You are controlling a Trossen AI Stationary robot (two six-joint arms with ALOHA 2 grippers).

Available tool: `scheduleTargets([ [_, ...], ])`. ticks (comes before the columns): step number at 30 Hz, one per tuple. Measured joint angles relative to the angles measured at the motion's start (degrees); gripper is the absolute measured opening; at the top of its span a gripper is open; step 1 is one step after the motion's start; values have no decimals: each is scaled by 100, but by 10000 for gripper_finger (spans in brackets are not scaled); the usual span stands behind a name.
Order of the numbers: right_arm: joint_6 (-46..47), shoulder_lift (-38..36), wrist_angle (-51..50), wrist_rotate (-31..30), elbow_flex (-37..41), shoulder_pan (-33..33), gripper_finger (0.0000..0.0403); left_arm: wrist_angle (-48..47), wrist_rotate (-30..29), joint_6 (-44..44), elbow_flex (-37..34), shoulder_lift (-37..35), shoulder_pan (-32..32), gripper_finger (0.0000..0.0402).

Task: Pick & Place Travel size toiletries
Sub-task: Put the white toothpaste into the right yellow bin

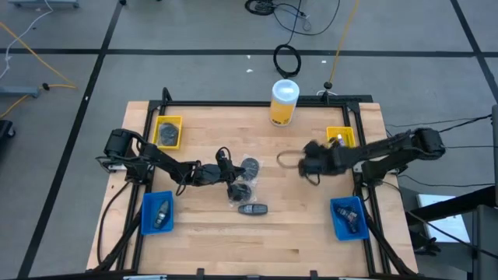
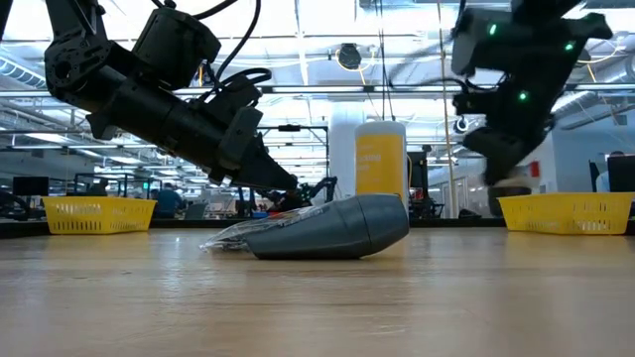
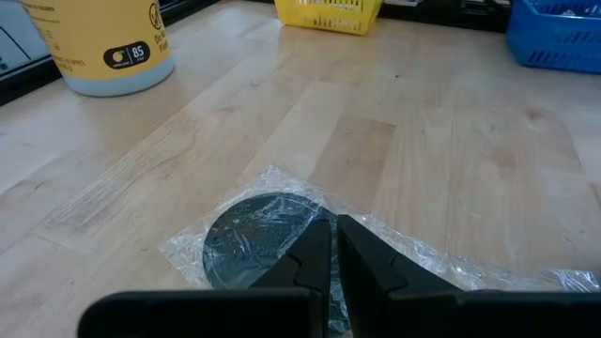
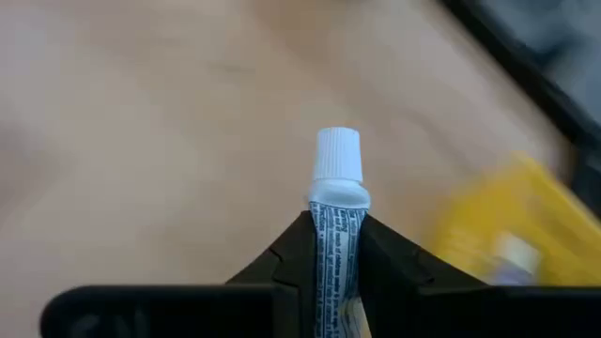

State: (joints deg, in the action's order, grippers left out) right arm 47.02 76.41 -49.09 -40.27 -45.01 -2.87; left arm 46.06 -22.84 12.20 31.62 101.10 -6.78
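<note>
Right of the frame's centre, the right gripper [image 4: 333, 246] pinches a small white tube [image 4: 335, 208], apparently bound for the yellow bin [image 1: 340, 137] nearby, while the left gripper [image 3: 331, 252], fingers together, hovers above a wrapped disc [image 3: 258, 242] at centre.

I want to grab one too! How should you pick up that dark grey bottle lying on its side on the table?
Grip the dark grey bottle across its narrow middle, coming straight down from above. It lies flat and oblong, right up against the plastic of the wrapped disc near the left gripper.
</note>
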Motion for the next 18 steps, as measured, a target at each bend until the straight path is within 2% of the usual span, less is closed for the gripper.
scheduleTargets([
  [5,670,-191,-1216,-345,28,1036,54,2,-1,-1,2,0,1,21],
  [10,211,-191,-604,-580,524,1797,54,2,-1,-1,2,0,1,21],
  [18,-506,-191,474,-463,1170,2909,54,1,-1,-1,2,0,0,21],
])
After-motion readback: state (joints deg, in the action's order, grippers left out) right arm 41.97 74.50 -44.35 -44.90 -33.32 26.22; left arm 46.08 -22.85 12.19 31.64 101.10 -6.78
